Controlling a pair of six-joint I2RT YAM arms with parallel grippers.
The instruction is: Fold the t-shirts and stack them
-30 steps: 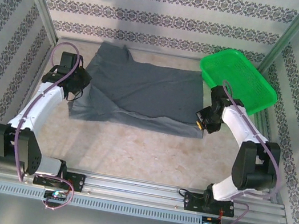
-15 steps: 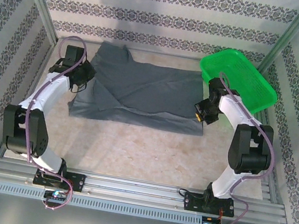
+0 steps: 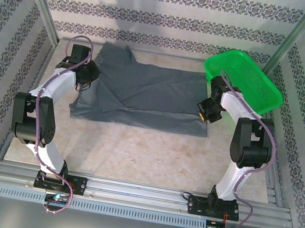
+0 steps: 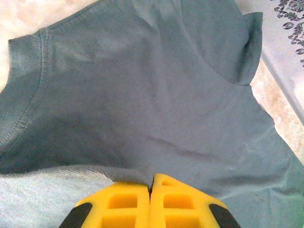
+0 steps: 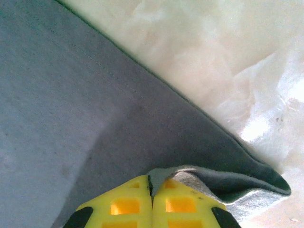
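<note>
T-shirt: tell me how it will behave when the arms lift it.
Probably floppy: the t-shirt curls over at the right pincer and creases across its middle. Likely light, since each shut pincer holds only a pinched edge, as at the left pincer. It will likely sag between the two grips.

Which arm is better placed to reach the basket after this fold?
Right. The right end effector, shut on the shirt, sits beside the basket; the left end effector grips the shirt's opposite side.
</note>
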